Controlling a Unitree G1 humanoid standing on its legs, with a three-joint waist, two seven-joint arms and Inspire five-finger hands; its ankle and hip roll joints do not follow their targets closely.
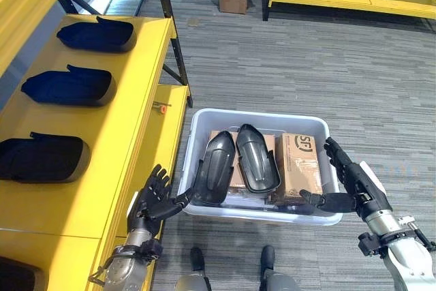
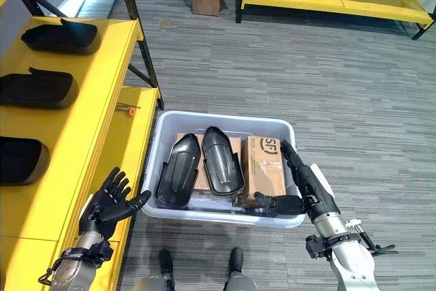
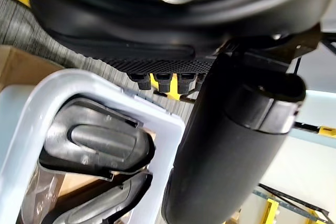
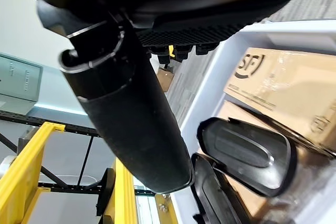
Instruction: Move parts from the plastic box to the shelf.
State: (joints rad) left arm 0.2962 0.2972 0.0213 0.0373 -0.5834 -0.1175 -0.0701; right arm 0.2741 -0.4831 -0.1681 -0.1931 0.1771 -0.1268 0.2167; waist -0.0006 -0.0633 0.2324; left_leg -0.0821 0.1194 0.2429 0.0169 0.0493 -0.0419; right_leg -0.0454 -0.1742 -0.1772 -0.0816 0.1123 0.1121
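Inside box (image 1: 320, 127): two parts (image 1: 236, 161).

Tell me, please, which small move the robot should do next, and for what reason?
Probably bring the left hand in to grasp the nearest black part. Both hands are open and hold nothing; the right hand hovers by the plastic box. Two parts lie in it, and the shelf is on the left.

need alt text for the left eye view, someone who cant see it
A pale plastic box on grey carpet holds two black parts lying on cardboard boxes. The robot's open left hand and right hand flank it. A yellow shelf to the left carries more black parts.
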